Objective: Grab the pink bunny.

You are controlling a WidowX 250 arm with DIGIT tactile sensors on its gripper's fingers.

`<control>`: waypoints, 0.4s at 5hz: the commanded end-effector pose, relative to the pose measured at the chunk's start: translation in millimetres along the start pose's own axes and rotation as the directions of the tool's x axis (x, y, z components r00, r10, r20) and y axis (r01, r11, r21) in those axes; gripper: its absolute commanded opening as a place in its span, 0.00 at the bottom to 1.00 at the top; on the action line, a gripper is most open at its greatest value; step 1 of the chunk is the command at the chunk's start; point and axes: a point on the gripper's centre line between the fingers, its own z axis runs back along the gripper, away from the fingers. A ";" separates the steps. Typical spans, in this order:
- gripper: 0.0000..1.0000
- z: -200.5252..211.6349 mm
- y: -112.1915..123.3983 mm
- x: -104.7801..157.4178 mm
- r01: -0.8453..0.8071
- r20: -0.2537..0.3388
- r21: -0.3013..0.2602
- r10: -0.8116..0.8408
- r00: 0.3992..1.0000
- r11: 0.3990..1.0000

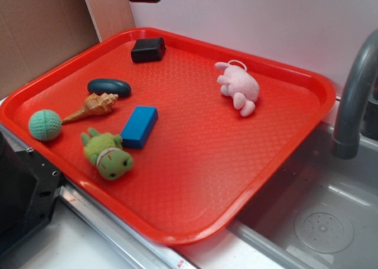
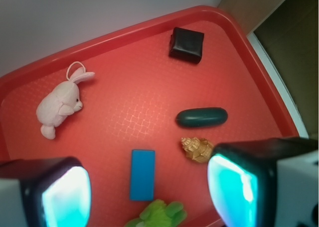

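Pink bunny (image 2: 59, 105) lying alone near the tray (image 2: 124, 30) far rim, bare red floor all round. Gripper (image 2: 149, 187) wide open, empty, fingers (image 2: 65, 194) cut off below; green toy (image 2: 159, 214) seemingly half hidden.

All items lie on the tray (image 1: 307, 80), which sits on the worktop (image 1: 71, 245) beside the sink (image 1: 331, 222). In the exterior view, the pink bunny (image 1: 238, 87) lies alone at the tray's right rear. The box (image 1: 148, 49) is at the rear left. The oval stone (image 1: 109, 87), shell (image 1: 93, 107) and ball (image 1: 45, 125) line the left side. The block (image 1: 139, 126) lies near centre, with the plush frog (image 1: 108, 154) just beside it at front left.
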 end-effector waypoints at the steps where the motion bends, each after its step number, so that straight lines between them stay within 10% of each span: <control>1: 1.00 -50.7 -71.6 45.5 -0.002 0.026 -0.188 0.007 1.000 0.982; 2: 1.00 -63.8 -93.8 51.4 -0.054 0.008 -0.221 0.058 0.998 0.974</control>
